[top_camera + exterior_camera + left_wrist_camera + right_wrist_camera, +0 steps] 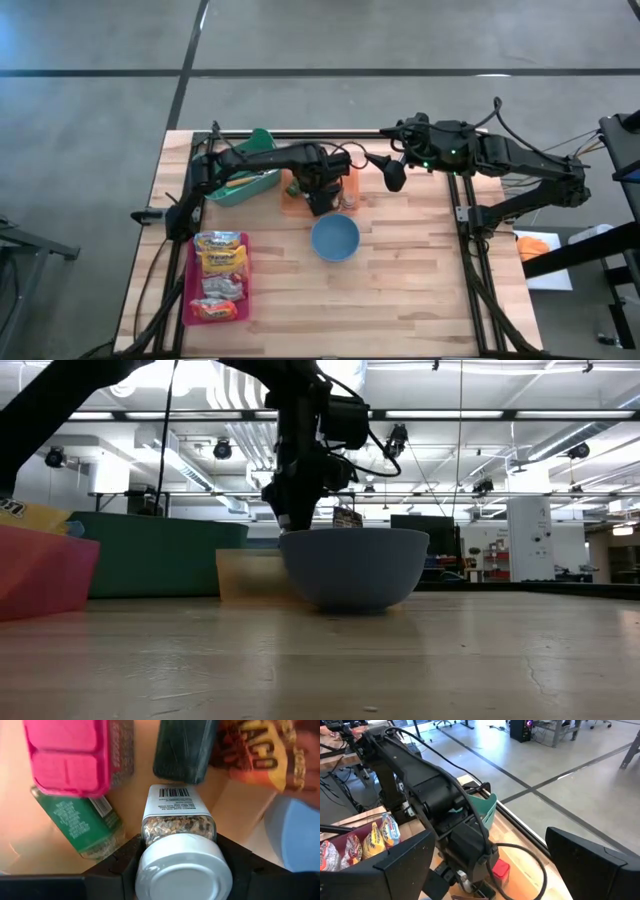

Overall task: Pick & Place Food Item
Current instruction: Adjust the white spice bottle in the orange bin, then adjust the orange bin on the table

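High view: the left gripper (322,196) sits at centre frame over an orange tray (296,205) on the wooden slat bench (420,280). The blue bowl (335,239) lies just below it. A green bin (243,183) stands at upper left, and a pink tray (190,290) of snack packets lies at lower left. The right gripper (394,172) hangs right of centre, fingers spread wide and empty.

Low view: the left gripper (295,500) descends behind the rounded, matte blue bowl (355,566) at centre. The translucent orange tray (250,573) stands left of the bowl, the green bin (160,553) further left, and the pink tray (40,570) at the left edge.

Left wrist view: the spice jar (180,845) lies between the two dark fingers (117,862) at lower centre, its round white cap nearest the lens. The fingers are half closed, one on each flank of the jar, pinching it. The jar is clear with mixed seasoning inside, and its white label carries a barcode; the digits are unreadable. A pink-capped container (67,755) occupies the upper left, a green-labelled jar (80,822) lies at left, a dark green cap at top centre. An orange packet (260,752) at upper right reads "TACO".

Right wrist view: the left arm (420,785) crosses the frame centre above the green bin (485,810). Snack packets (370,837) lie at left. The right arm's fingers (585,857) stand wide apart.
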`<action>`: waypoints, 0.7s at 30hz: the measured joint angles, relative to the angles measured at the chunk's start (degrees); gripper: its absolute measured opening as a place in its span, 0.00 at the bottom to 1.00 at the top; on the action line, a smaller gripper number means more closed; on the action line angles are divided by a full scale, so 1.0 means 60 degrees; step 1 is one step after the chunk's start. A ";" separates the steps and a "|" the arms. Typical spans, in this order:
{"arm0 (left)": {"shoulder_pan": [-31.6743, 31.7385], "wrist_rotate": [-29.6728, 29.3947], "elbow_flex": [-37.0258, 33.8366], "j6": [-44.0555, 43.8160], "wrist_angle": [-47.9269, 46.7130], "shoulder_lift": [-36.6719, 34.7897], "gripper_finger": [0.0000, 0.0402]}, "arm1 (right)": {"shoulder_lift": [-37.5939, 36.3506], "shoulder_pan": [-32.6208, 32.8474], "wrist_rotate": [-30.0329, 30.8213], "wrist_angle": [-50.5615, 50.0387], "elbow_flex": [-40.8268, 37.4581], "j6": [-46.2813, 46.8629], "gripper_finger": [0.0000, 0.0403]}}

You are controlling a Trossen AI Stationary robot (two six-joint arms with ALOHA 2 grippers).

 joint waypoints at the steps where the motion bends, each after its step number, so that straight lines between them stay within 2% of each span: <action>1: -0.0013 0.0003 -0.0073 0.0000 -0.0016 -0.0008 0.47 | 0.0000 0.0000 0.0000 -0.0003 0.0000 -0.0004 0.93; 7: -0.0059 -0.0003 -0.0483 0.0000 0.0068 -0.0035 0.47 | 0.0000 0.0000 -0.0007 -0.0003 0.0000 -0.0004 0.93; 14: -0.0064 -0.0001 -0.0475 0.0000 0.0365 -0.0047 0.67 | 0.0000 0.0000 -0.0025 -0.0003 0.0000 -0.0004 0.93; 21: -0.0046 0.0002 -0.0434 0.0076 0.0349 -0.0320 0.71 | 0.0000 0.0004 -0.0080 -0.0006 0.0000 -0.0002 0.93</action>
